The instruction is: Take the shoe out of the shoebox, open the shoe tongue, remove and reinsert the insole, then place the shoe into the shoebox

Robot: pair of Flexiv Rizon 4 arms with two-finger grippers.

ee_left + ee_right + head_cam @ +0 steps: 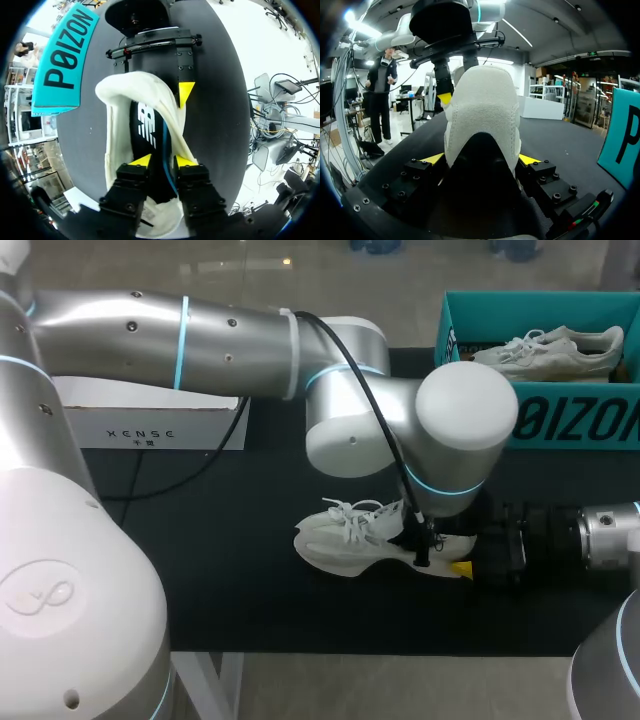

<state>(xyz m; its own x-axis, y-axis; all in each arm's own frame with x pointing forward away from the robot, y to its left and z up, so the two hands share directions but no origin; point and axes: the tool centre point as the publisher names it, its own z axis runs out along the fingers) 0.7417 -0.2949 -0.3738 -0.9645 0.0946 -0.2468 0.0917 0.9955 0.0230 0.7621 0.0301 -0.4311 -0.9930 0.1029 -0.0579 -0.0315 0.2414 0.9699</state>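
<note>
The table carries the shoebox at its far right, with a second shoe inside. The shoe is out of the box and lies on the table in front of it, so that step is done. The right gripper clamps its heel from both sides. The left gripper reaches into the opening, apparently pinching the insole. The insole step looks underway; whether it is coming out or going in, I cannot tell. Reboxing remains.

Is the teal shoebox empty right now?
No, a pale shoe lies inside the shoebox in the head view.
</note>
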